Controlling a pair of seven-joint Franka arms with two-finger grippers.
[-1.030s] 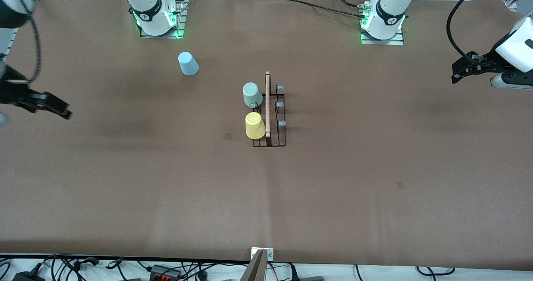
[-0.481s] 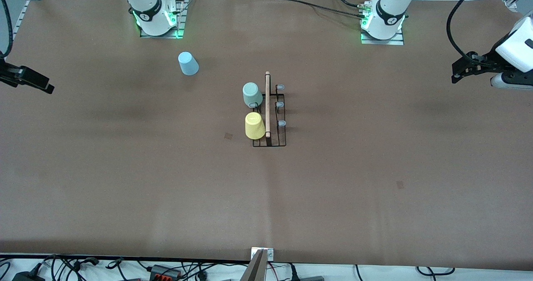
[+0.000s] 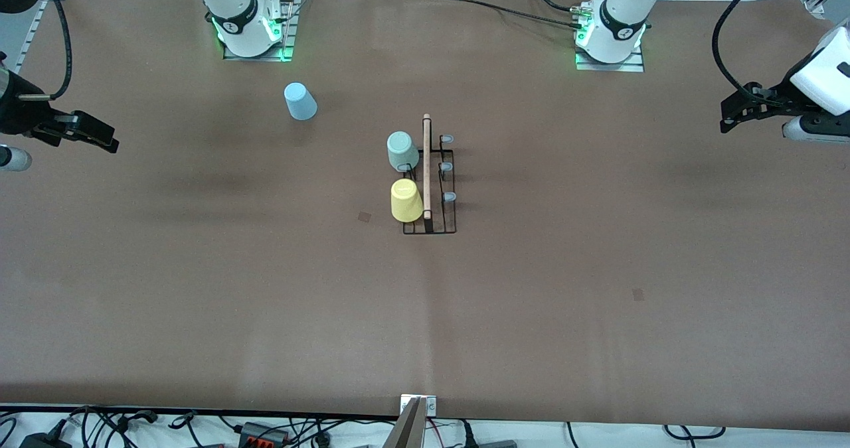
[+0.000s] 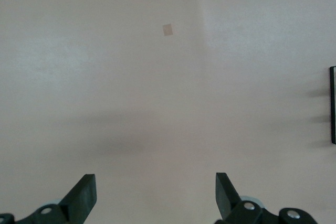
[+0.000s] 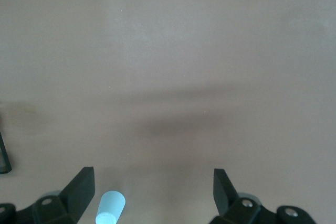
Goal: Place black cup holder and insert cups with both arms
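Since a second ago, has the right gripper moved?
Yes. The right gripper, open over the right arm's end of the table, now sits higher in the front view, closer to level with the light blue cup.

The worktop [image 3: 597, 269] is a plain matt brown with no pattern, save two small darker brown square patches [image 3: 364, 216]. The black cup holder [image 3: 438, 222] at the frame's centre is thin black wire, with a light wooden rod [image 3: 427, 166] along its top and pale grey-blue peg tips [image 3: 449, 197]. One cup [image 3: 402, 150] on it is pale sage green, the other [image 3: 406, 200] plain yellow. A light blue cup [image 3: 300, 101] sits in the upper part of the frame. Both arms are white with black joint bands; their bases [image 3: 609, 43] glow green. The left gripper [image 3: 730, 119] and right gripper [image 3: 99, 139] are black. Black cables [image 3: 720, 43] trail from the arms.
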